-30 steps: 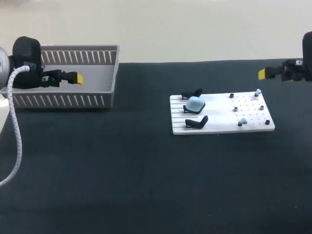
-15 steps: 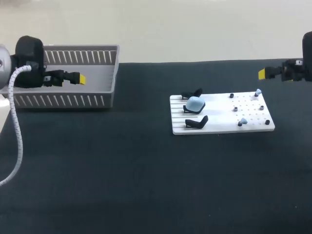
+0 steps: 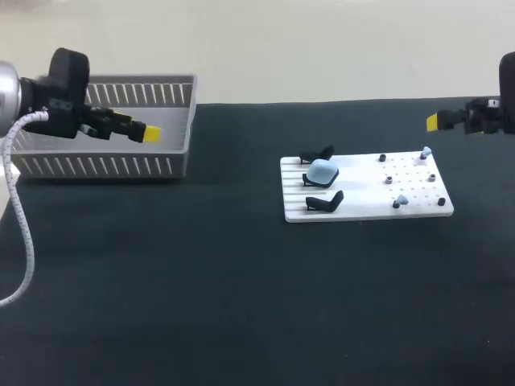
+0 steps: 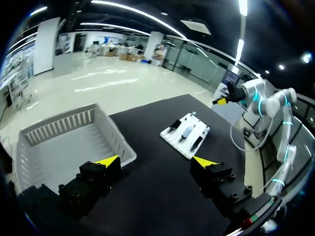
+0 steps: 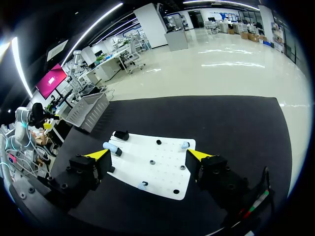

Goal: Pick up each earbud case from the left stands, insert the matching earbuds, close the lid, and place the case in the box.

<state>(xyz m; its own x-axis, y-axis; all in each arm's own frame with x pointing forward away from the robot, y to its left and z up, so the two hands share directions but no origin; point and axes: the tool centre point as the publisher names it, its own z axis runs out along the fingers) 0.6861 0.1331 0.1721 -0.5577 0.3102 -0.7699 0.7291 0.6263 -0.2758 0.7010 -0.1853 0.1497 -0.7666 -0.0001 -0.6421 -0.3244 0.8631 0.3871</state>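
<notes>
Light-blue earbud case (image 3: 323,170) right of frame centre, propped on middle black stand (image 3: 316,182) of white board (image 3: 366,211); heading and long axis unclear. Blue earbuds (image 3: 426,151) on board's right half. Grey box (image 3: 105,165) upper left. Left gripper (image 3: 150,133) gaping, empty, over box, well apart from case. Right gripper (image 3: 432,121) likewise spread, at right edge, nearer.

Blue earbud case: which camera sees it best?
The head view. There the blue earbud case sits clear and uncovered on the white board. The right wrist view shows it smaller, and the left wrist view shows only a tiny speck.
</notes>
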